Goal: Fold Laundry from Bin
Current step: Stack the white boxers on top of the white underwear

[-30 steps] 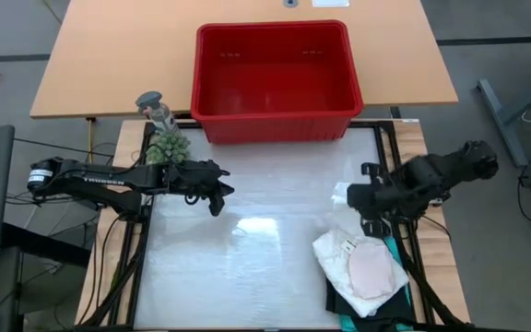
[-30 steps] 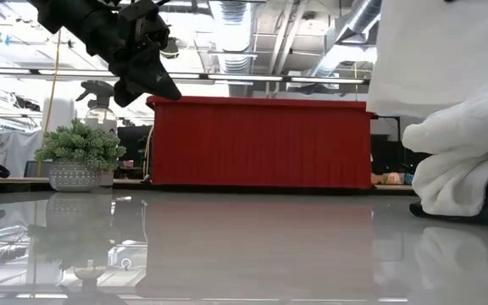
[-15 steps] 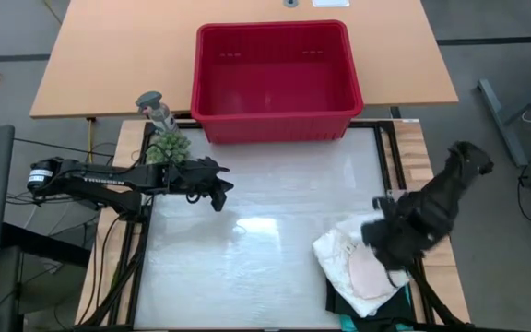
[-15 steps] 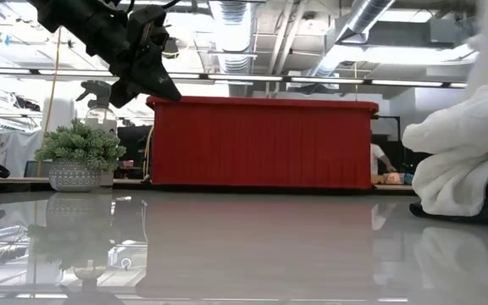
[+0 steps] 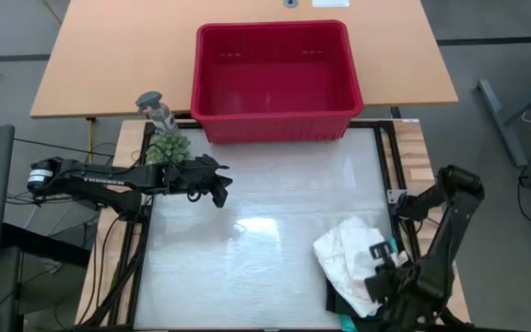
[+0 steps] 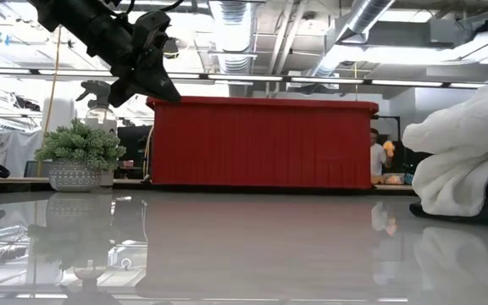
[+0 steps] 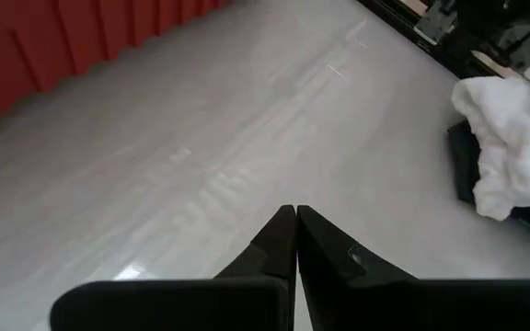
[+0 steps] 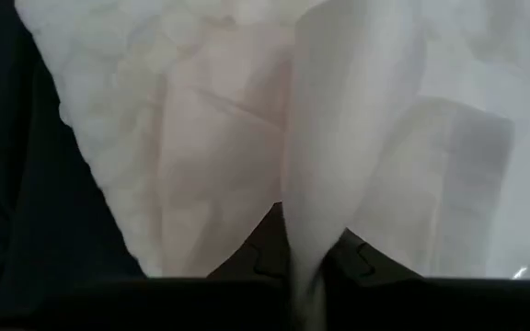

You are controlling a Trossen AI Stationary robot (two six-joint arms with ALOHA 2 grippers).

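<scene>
right gripper (image 5: pixel 387 288) low at the near right corner of the table, fingers pinched on a fold of the small white cloth (image 8: pixel 339 156) that runs up between them. directly under and beside it, the large white lacy top (image 5: pixel 347 256), bunched on the pile rather than flat. beneath that, the black garment (image 7: pixel 472 161) and a sliver of the teal garment (image 5: pixel 393 247) at the pile's edge, touching the gripper's side. no telling from here whether the cloth is being laid down or lifted.

farther out, across bare glossy table (image 5: pixel 265 231), left gripper (image 7: pixel 294 221) hanging above the surface with fingers pressed together and nothing between them, waiting near the far left corner. just beyond it, a small potted plant (image 5: pixel 167 146) and a spray bottle (image 5: pixel 157 109).

farthest off, the bin (image 5: pixel 275 78) at the table's far edge, well apart from the pile, nothing visible inside.

judging by this: bin emptied, all four pieces stacked by the right gripper, so close to the end. likely left: settling the small cloth on top, letting go, perhaps tidying the rumpled white top.
</scene>
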